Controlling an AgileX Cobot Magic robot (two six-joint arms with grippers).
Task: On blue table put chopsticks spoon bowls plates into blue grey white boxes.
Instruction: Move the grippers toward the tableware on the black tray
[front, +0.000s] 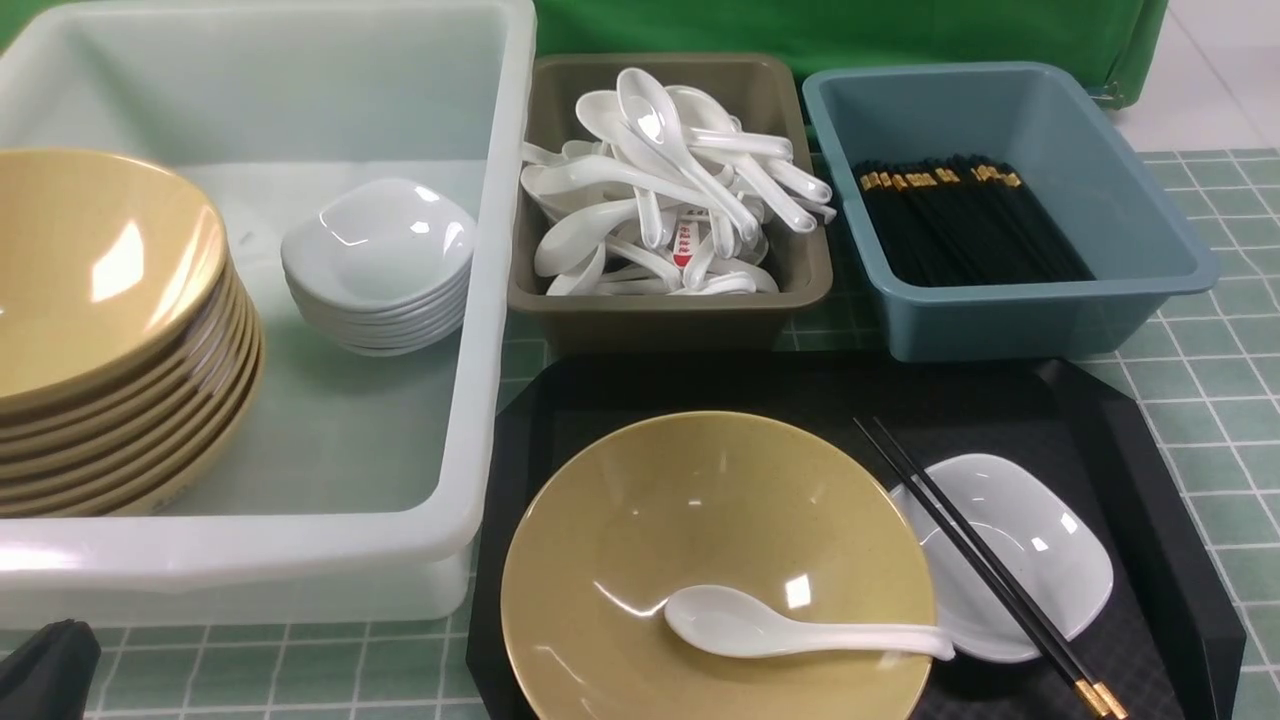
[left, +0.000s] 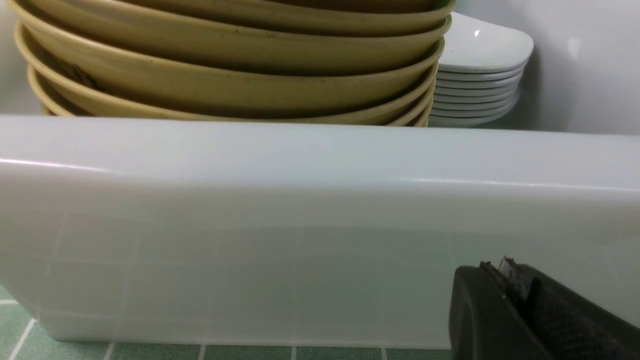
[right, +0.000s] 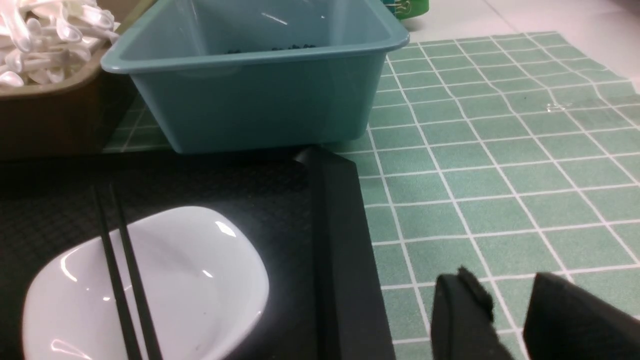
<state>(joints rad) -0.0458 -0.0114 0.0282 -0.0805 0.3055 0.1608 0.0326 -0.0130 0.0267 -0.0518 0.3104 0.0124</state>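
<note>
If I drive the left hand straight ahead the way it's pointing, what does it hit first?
Most likely the near wall of the white box, which fills the left wrist view ahead of the left hand. The stacked bowls sit behind that wall. How close is unclear.

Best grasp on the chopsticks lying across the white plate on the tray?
Mid-length, where the chopsticks bridge the plate hollow: clearance underneath there. Come from above, jaws across both sticks; they lie together, so one pinch likely takes the pair.
</note>
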